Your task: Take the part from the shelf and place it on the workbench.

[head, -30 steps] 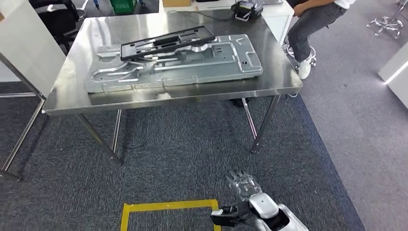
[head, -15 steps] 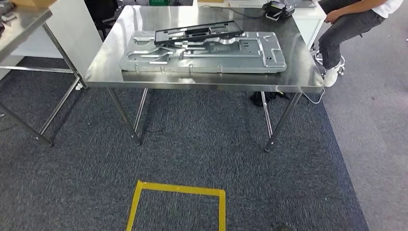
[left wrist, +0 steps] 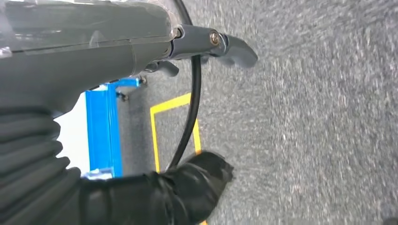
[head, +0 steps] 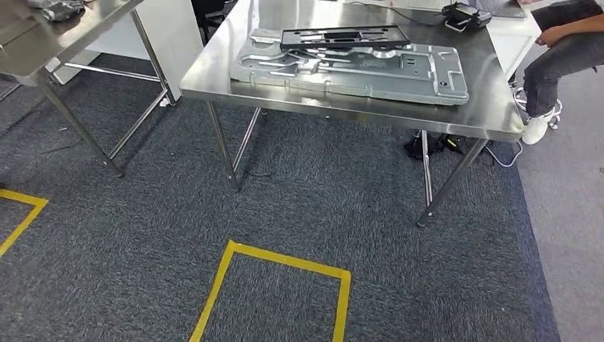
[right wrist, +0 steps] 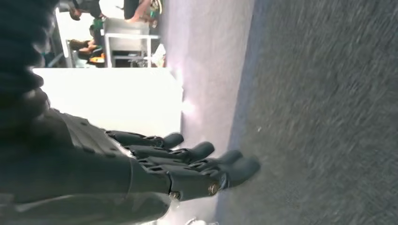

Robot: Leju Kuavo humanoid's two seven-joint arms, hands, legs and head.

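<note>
The steel workbench (head: 214, 78) stands ahead, bearing a grey stamped metal panel (head: 399, 75) with the black part (head: 345, 37) lying on it. My right hand (right wrist: 187, 168) hangs over carpet, fingers straight, spread, empty. My left hand (left wrist: 206, 44) hangs likewise, holding nothing.

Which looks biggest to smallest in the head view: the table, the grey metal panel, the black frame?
1. Table
2. Metal panel, lying on the table
3. Black frame, resting on the panel

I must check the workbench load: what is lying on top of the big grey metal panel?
A black plastic frame lies flat along the far edge of the grey metal panel. The panel surface beneath the frame is covered, so anything there cannot be seen.
</note>
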